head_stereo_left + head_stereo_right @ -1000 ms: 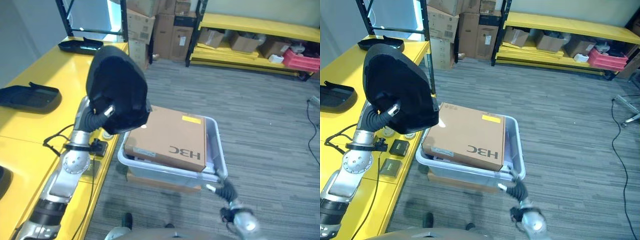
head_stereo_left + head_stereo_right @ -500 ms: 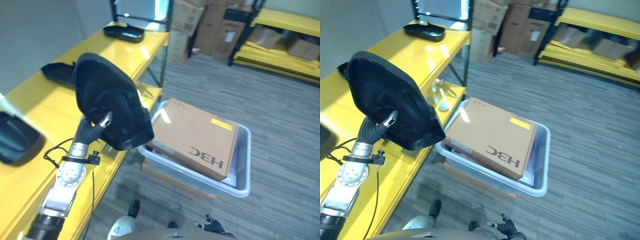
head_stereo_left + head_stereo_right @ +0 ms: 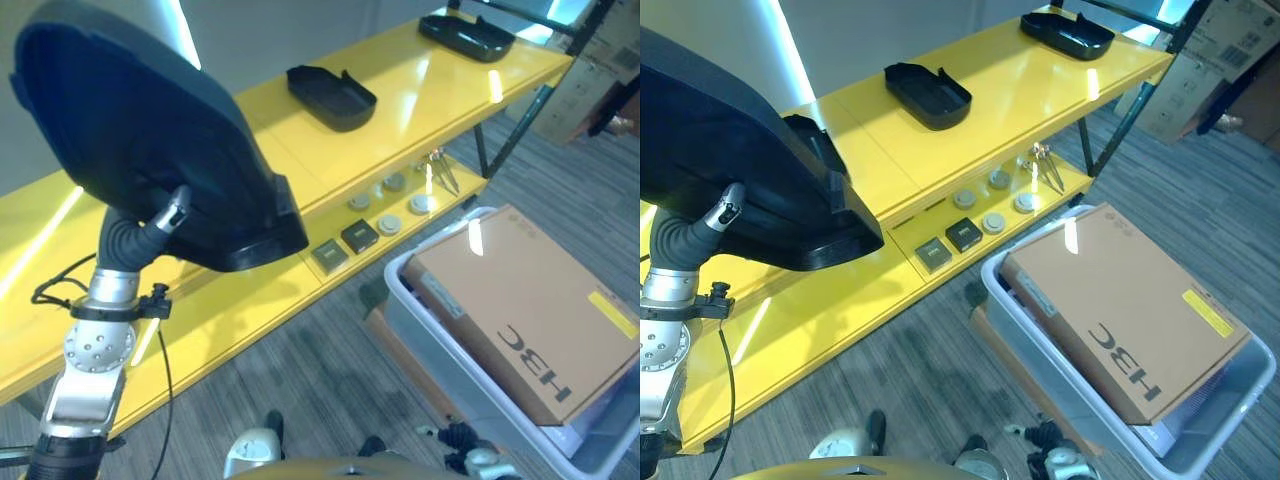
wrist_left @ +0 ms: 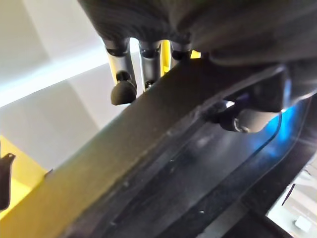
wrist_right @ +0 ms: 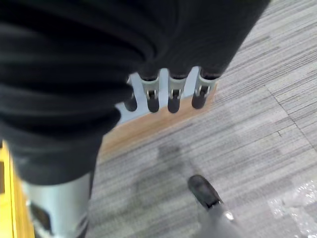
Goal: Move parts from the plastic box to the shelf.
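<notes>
Held high at left over the shelf (image 3: 970, 130), a large moulded part (image 3: 140, 140), on the left hand (image 4: 143, 59). On the shelf's top board, three tray parts (image 3: 928, 95), well apart. On the lower board, small pieces (image 3: 963, 234) in a cluster. At right, on the floor beside the shelf, the plastic box (image 3: 1040, 330), with a cardboard carton (image 3: 1120, 310) lying across its top.

The yellow shelf (image 3: 970, 95) offers bare surface between two black trays (image 3: 928, 94) and (image 3: 1067, 33) on its top level, and more beyond them. A large black part (image 3: 150, 150), held up in the left hand (image 4: 124, 84), blocks the near end. Small parts (image 3: 965, 232) (in a loose row) crowd the lower level. A cardboard box (image 3: 1120, 310) covers the plastic box (image 3: 1040, 345).
</notes>
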